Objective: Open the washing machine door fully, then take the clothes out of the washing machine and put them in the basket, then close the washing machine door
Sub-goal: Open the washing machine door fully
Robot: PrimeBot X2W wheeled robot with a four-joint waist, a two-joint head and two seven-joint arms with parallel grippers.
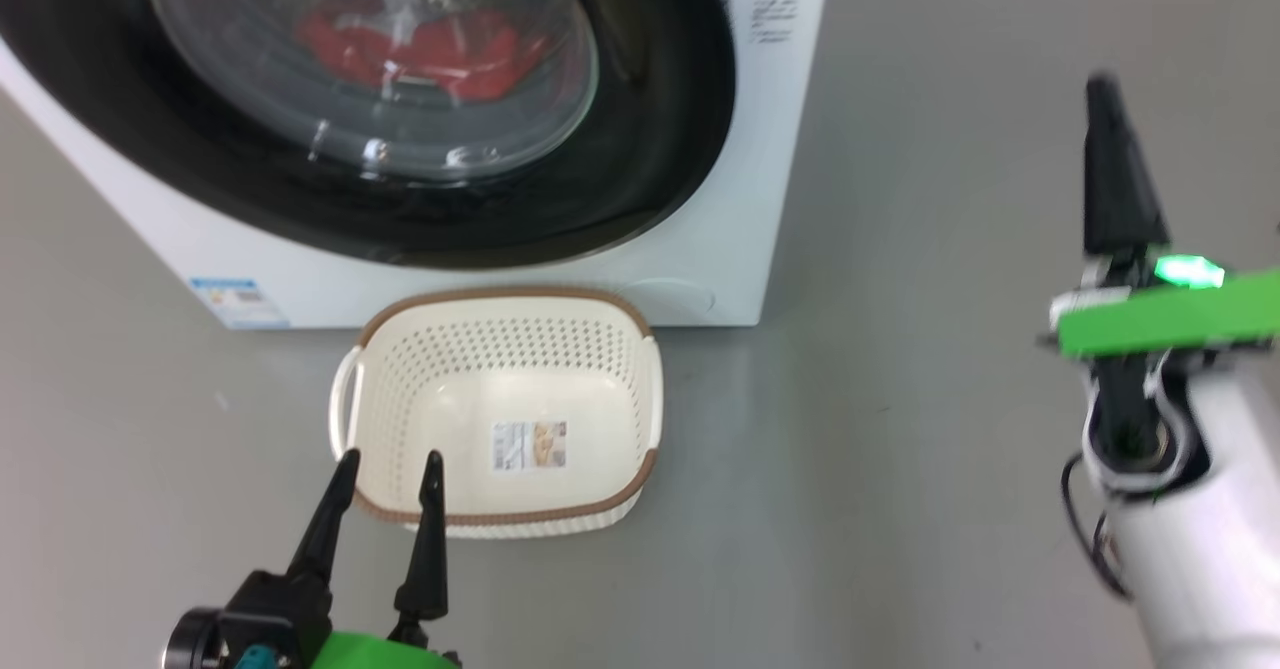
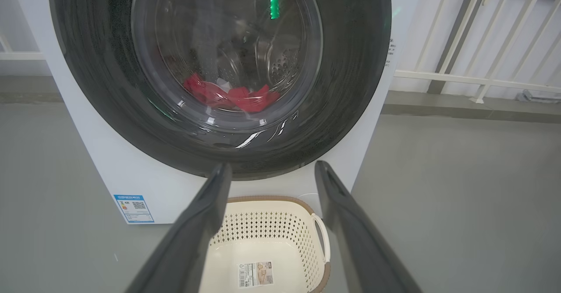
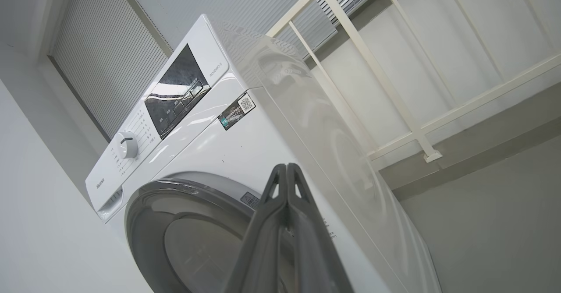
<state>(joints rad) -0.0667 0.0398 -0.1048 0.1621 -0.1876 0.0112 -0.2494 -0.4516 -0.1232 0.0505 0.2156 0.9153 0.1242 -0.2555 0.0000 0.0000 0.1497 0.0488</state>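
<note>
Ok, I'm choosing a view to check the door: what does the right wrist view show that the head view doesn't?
Right wrist, not head: dark control panel and round white dial. Head, not right wrist: bright red clothes inside, cream perforated plastic basket, open left claw. Both: white washing machine, black-rimmed round door closed, shut right claw.

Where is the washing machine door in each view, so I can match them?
Head view: the washing machine door sits top left, cut by the frame edges.
Left wrist view: the door, upper centre, very large.
Right wrist view: the door, bottom left, seen from below.
Shared landmark: the washing machine's white front.
</note>
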